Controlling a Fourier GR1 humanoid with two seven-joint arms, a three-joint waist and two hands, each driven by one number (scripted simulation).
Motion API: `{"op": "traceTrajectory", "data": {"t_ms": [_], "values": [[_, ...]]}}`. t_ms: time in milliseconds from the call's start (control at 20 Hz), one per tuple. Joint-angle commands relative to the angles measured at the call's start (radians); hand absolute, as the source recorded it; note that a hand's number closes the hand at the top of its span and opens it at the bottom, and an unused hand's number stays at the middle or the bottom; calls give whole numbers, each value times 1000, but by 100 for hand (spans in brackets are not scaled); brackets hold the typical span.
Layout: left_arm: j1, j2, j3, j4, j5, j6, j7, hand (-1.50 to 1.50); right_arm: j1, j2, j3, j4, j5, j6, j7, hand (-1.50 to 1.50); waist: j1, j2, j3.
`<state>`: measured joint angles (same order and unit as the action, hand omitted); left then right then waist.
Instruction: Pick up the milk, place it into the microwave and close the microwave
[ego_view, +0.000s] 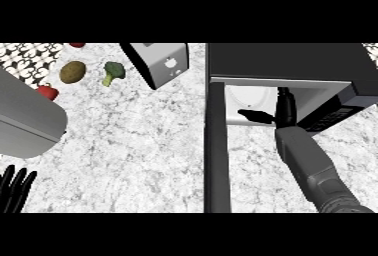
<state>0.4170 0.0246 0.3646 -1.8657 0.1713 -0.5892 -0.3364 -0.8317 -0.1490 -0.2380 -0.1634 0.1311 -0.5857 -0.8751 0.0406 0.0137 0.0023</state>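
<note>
Right robot hand reaches into the open microwave; milk not visible.

The right robot hand (284, 107) sits inside the microwave (295, 62) at 2 o'clock; whether it holds anything I cannot tell. A carton would likely be light, stiff and smooth, best taken round its sides. One door (217, 150) stands open. The left robot hand (15, 187) rests with fingers straight at 8 o'clock on the worktop (140, 150). One toaster (159, 62), one potato (72, 71), one broccoli (112, 71).

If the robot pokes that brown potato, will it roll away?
Probably a little. The potato looks rounded and lumpy, so it may wobble rather than roll straight. It looks solid, so likely stiff, not squashy. The broccoli lies close beside it and might stop it.
</note>
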Motion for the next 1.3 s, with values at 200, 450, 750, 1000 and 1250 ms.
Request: {"op": "traceTrajectory", "data": {"t_ms": [200, 450, 750, 1000, 1250], "values": [[133, -24, -106, -86, -59, -29, -20, -150, 140, 10, -30, -86, -64, 201, -104, -150, -32, -16, -2], [76, -11, -116, -42, -3, -115, 14, -150, 227, 90, -9, -139, -88, 349, -135, -150, -53, -20, -3], [91, 7, -166, -84, 22, -157, 36, -150, 354, 145, 46, -261, -101, 492, -162, -150, -56, -22, -3], [144, -19, -281, -132, -92, -175, -3, -150, 573, 143, 131, -460, -102, 528, -154, -150, -72, -30, -5], [41, -24, -429, -76, -210, -63, 52, 150, 769, 132, 166, -693, -151, 584, -118, -150, -84, -26, -5]]}}
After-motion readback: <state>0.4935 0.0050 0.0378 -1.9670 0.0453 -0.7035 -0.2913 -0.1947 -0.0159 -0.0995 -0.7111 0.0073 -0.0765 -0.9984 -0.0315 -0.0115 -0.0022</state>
